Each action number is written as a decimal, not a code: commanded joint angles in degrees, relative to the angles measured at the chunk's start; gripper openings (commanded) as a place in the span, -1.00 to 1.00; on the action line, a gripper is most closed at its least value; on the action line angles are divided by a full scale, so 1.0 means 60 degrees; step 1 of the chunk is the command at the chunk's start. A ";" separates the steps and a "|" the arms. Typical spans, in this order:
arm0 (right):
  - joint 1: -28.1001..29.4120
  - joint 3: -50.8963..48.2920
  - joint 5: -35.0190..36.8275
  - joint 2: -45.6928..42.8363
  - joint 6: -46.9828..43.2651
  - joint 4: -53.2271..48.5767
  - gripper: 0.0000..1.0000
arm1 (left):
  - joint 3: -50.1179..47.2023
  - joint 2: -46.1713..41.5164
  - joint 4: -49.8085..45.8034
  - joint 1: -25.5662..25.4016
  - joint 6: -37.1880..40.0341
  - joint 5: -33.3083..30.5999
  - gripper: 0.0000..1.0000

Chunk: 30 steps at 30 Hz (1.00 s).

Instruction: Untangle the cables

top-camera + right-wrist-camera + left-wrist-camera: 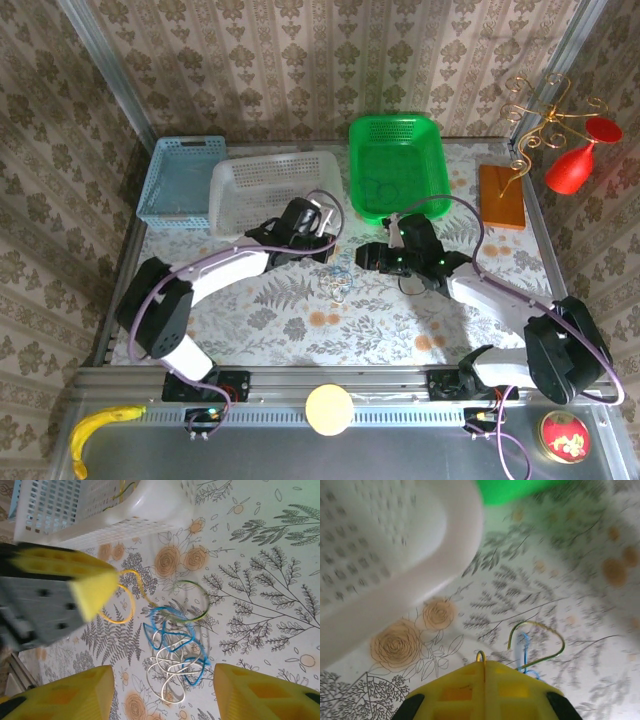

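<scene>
The top view looks down from above and behind the arm bases toward the far wall. It is wide enough to take in the whole table, with the white basket near the back. The left wrist view sits very close to the cloth and is blurred. It looks past the left gripper at the white basket's corner just ahead. The right wrist view also hangs low, facing the white basket from farther off, with the right gripper at its bottom edge. All three views share the cables lying in front of the basket.
</scene>
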 commanded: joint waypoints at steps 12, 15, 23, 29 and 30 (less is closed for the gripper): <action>0.0572 0.0824 0.0053 0.1695 0.0246 0.1670 0.18 | 0.0441 -0.1464 0.0091 -0.0199 -0.0614 0.0821 -1.00; 0.0572 0.0855 0.0316 0.2253 0.0352 0.2237 0.17 | 0.0645 -0.1703 0.0138 -0.0202 -0.0758 0.1074 -1.00; 0.0572 0.0766 0.0953 0.3054 0.0500 0.2746 -0.57 | 0.1155 -0.2478 0.0124 -0.0098 -0.1078 0.1398 -1.00; 0.0544 0.0169 0.1187 0.2721 0.0494 0.2717 -0.83 | 0.1154 -0.3123 0.0490 0.0691 -0.1475 0.1652 -1.00; 0.0550 0.0067 0.1203 0.2638 0.0501 0.2704 -0.85 | 0.1159 -0.3200 0.0549 0.0879 -0.1523 0.1707 -1.00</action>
